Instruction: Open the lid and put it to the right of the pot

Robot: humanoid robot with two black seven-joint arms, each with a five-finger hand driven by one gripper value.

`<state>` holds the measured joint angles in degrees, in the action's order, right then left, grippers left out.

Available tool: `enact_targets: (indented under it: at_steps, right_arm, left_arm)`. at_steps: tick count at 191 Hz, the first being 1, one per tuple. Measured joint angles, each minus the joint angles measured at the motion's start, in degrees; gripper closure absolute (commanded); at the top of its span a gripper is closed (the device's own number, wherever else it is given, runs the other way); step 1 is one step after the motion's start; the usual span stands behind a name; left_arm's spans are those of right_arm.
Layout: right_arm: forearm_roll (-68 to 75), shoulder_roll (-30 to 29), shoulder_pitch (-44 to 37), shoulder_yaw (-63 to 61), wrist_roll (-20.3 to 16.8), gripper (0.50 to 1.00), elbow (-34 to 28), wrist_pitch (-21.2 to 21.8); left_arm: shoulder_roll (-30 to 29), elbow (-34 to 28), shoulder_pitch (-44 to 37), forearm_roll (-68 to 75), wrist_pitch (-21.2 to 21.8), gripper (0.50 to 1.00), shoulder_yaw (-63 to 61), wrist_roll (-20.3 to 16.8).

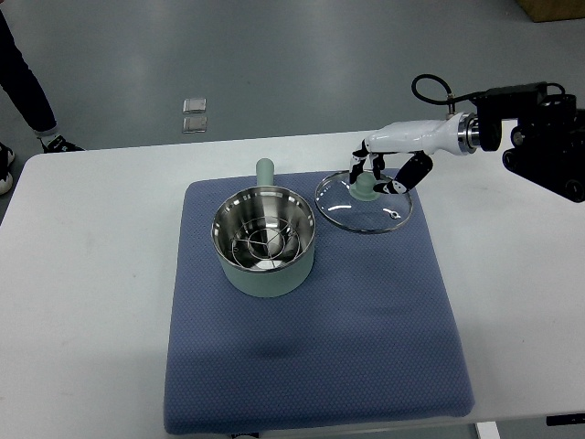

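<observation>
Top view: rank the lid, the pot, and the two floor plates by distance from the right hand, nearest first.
1. Lid: directly under the right hand, whose fingers are at its knob, right of the pot.
2. Pot: on the blue mat, left of the lid.
3. Floor plates: beyond the table's far edge, upper left.

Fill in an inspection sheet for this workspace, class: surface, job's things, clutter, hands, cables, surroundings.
Surface: white table with a blue mat.
Job's things: pot open, on the mat; glass lid to its right, held above the mat.
Clutter: nothing seen.
Hands: right hand over the lid, fingers around its knob; left not in view.
Cables: black cable looped at the right wrist.
Surroundings: grey floor, floor socket plates, a person's leg and shoe at far left.
</observation>
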<state>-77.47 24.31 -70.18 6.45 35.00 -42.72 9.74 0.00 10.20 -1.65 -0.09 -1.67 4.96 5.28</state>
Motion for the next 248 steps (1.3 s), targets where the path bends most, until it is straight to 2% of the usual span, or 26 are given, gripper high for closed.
enact_targets:
  at_steps: [7, 13, 17, 18, 19, 20, 21, 22, 23, 24, 27, 28, 31, 32, 34, 43, 85, 108, 121, 141, 158, 170, 198, 215, 228, 248]
  right_arm:
    - [-0.03, -0.03, 0.66, 0.08, 0.0, 0.993, 0.25, -0.38]
    - [-0.03, -0.12, 1.33, 0.12, 0.0, 0.948, 0.64, -0.79]
    - [-0.05, -0.2, 1.95, 0.15, 0.0, 0.906, 0.98, -1.06]
    - [-0.05, -0.21, 2.07, 0.15, 0.0, 0.877, 1.05, -1.11]
    - [-0.05, -0.23, 2.19, 0.15, 0.0, 0.877, 1.11, -1.15]
    - [-0.05, -0.24, 2.3, 0.15, 0.0, 0.847, 1.17, -1.19]
    - [-0.05, -0.26, 2.41, 0.15, 0.0, 0.846, 1.23, -1.23]
    - [-0.05, -0.27, 2.52, 0.15, 0.0, 0.808, 1.28, -1.27]
    - [-0.05, -0.28, 2.62, 0.14, 0.0, 0.807, 1.34, -1.31]
    - [-0.04, -0.29, 2.71, 0.14, 0.0, 0.765, 1.39, -1.35]
    - [0.03, -0.32, 2.98, 0.08, 0.0, 0.73, 1.53, -1.46]
    - [0.06, -0.33, 3.06, 0.05, 0.0, 0.693, 1.57, -1.49]
    - [0.19, -0.33, 3.29, -0.03, 0.0, 0.668, 1.68, -1.58]
    - [0.24, -0.33, 3.36, -0.06, 0.0, 0.644, 1.71, -1.61]
    - [0.35, -0.33, 3.49, -0.12, 0.0, 0.644, 1.77, -1.67]
    - [0.97, -0.34, 3.9, -0.33, 0.0, 0.568, 1.94, -1.92]
    - [6.03, -0.4, 4.49, -0.48, 0.0, 0.566, 1.69, -2.38]
    - [14.9, -0.36, 5.07, -3.35, 0.0, 0.568, 1.87, -1.28]
    - [22.67, -0.44, 5.84, -5.54, 0.0, 0.568, 2.35, 1.02]
    - [35.72, -1.01, 7.36, -7.57, 0.0, 0.566, 3.64, 7.34]
    - [46.35, -1.7, 8.82, -9.47, -0.16, 0.564, 5.48, 9.96]
    - [54.72, -2.23, 10.31, -10.98, -2.46, 0.566, 6.47, 11.36]
    - [73.54, -4.41, 13.53, -13.45, -14.34, 0.564, 7.24, 14.02]
    - [81.37, -5.4, 15.51, -14.57, -19.47, 0.564, 7.38, 14.15]
    - [85.23, -5.86, 16.75, -15.06, -21.48, 0.562, 7.39, 13.9]
    - [87.08, -6.85, 17.64, -16.72, -22.05, 0.562, 7.47, 13.84]
  left_arm:
    - [0.0, 0.0, 0.01, 0.0, 0.0, 0.5, 0.0, 0.0]
    - [0.0, 0.0, 0.02, 0.0, 0.0, 0.5, 0.0, 0.0]
    - [0.0, 0.0, 0.02, 0.0, 0.0, 0.5, 0.0, 0.0]
    - [0.0, 0.0, 0.02, 0.0, 0.0, 0.5, 0.0, 0.0]
    - [0.0, 0.0, 0.01, 0.0, 0.0, 0.5, 0.0, 0.0]
    - [0.0, 0.0, 0.01, 0.0, 0.0, 0.5, -0.01, 0.0]
    - [0.0, 0.0, 0.01, 0.0, 0.0, 0.5, -0.01, 0.0]
    - [0.0, 0.0, 0.01, 0.0, 0.0, 0.5, -0.01, 0.0]
    - [0.0, 0.0, 0.01, 0.0, 0.0, 0.5, -0.01, 0.0]
    - [0.0, 0.0, 0.0, 0.0, 0.0, 0.5, -0.01, 0.0]
    - [0.0, 0.01, 0.0, 0.0, 0.0, 0.5, -0.01, 0.0]
    - [0.0, 0.01, 0.0, 0.0, 0.0, 0.5, -0.02, 0.0]
    - [0.0, 0.02, 0.0, 0.0, 0.0, 0.5, -0.02, 0.0]
    - [0.0, 0.03, 0.01, 0.0, 0.0, 0.5, -0.02, 0.0]
    - [0.0, 0.04, 0.01, 0.0, -0.01, 0.5, -0.02, 0.0]
    - [0.0, 0.06, -0.01, 0.0, -0.01, 0.5, -0.03, 0.0]
    - [0.0, 0.09, -0.02, 0.0, -0.01, 0.5, 0.02, 0.0]
    - [0.0, 0.09, -0.02, 0.0, -0.01, 0.5, 0.0, 0.0]
    - [0.0, -0.01, -0.02, 0.0, -0.01, 0.5, -0.02, 0.0]
    - [0.0, -0.16, -0.09, 0.0, -0.01, 0.5, -0.08, 0.0]
    - [0.0, -0.24, -0.11, 0.0, -0.01, 0.5, -0.16, 0.0]
    - [0.0, -0.26, -0.11, 0.0, -0.01, 0.5, -0.21, 0.0]
    - [0.0, -0.32, 0.02, 0.0, 0.23, 0.5, -0.29, 0.0]
    - [0.0, -0.35, 0.09, 0.0, 0.42, 0.5, -0.3, 0.0]
    - [0.0, -0.33, 0.12, 0.0, 0.44, 0.5, -0.31, 0.0]
    - [0.0, -0.28, 0.17, 0.0, 0.44, 0.5, -0.3, 0.0]
